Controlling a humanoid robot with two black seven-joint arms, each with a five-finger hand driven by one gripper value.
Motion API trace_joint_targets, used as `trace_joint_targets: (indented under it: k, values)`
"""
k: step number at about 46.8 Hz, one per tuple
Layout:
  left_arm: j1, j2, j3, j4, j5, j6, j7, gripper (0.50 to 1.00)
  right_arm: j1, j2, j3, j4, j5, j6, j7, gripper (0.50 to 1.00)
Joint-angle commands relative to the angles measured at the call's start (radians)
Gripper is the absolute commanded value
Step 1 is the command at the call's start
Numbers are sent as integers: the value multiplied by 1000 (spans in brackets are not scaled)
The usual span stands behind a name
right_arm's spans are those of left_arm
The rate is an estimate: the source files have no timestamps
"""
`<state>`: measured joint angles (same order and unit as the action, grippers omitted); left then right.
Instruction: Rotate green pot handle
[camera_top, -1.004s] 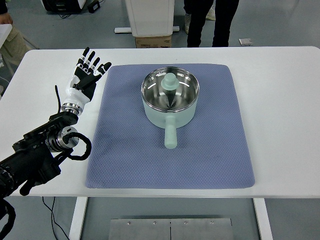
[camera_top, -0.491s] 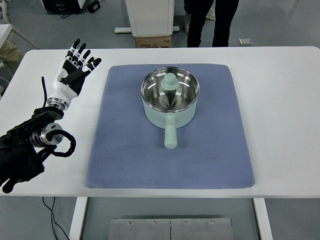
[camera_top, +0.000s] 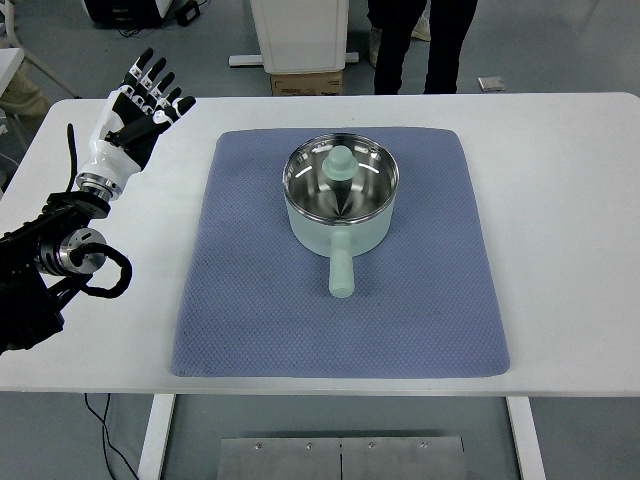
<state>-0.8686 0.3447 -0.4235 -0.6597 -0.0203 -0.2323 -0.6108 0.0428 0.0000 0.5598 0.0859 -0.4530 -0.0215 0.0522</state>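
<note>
A pale green pot with a shiny steel inside stands on a blue-grey mat in the middle of the white table. Its green handle points toward the table's near edge. My left hand is at the far left of the table, well away from the pot, raised with its fingers spread and holding nothing. My right arm is out of view.
A person's legs stand beyond the far edge, beside a white bin and a cardboard box. The table's left edge lies close under my left arm.
My left hand has drawn back to the left and toward the far side, away from the mat. The pot has not moved.
</note>
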Motion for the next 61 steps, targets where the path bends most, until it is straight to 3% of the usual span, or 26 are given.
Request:
trace_joint_targets:
  k: [1,16,48,61]
  values:
    - [-7,10,-3,0,22,-1,0,1000,0,0,0,0,-1,0,0,1000]
    - [-29,16,-37,-21,124,1,0,1000,0,0,0,0,0,0,0,1000]
    - [-50,106,-61,-282,422,1,0,1000,0,0,0,0,0,0,0,1000]
    - [-63,129,-61,-373,459,-1,0,1000,0,0,0,0,0,0,0,1000]
